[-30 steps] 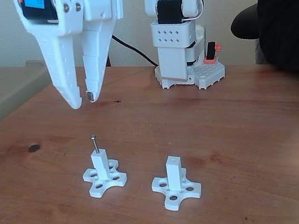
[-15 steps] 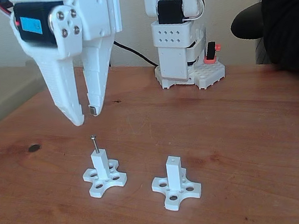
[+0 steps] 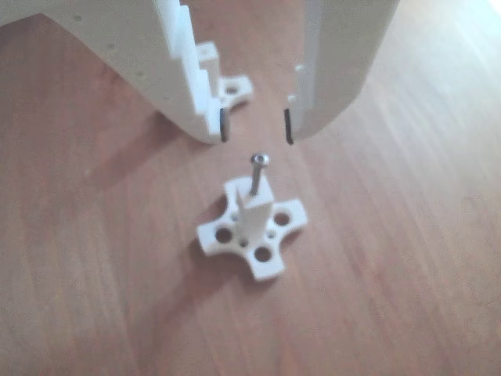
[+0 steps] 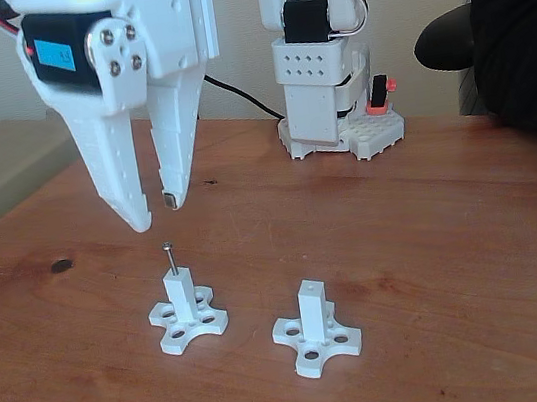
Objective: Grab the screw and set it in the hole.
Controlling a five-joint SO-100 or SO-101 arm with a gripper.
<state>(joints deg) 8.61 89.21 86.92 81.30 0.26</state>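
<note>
Screw (image 4: 169, 257) stands upright just below open hand (image 4: 154, 214)

Close cam behind hand (image 3: 256, 129); front raised cam facing arm base (image 4: 339, 130).

Soft daylight, fairly bright. The other view is hazy and blurred throughout, washed out at top right; the fixed view is sharper, with faint shadows on the worktop (image 4: 436, 237).

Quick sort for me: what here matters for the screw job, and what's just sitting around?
Job:
- screw, standing in the left post
- right post, its top hole free
- hand, open above the screw

Sitting around:
- dark spot on the table
- black chair
</note>
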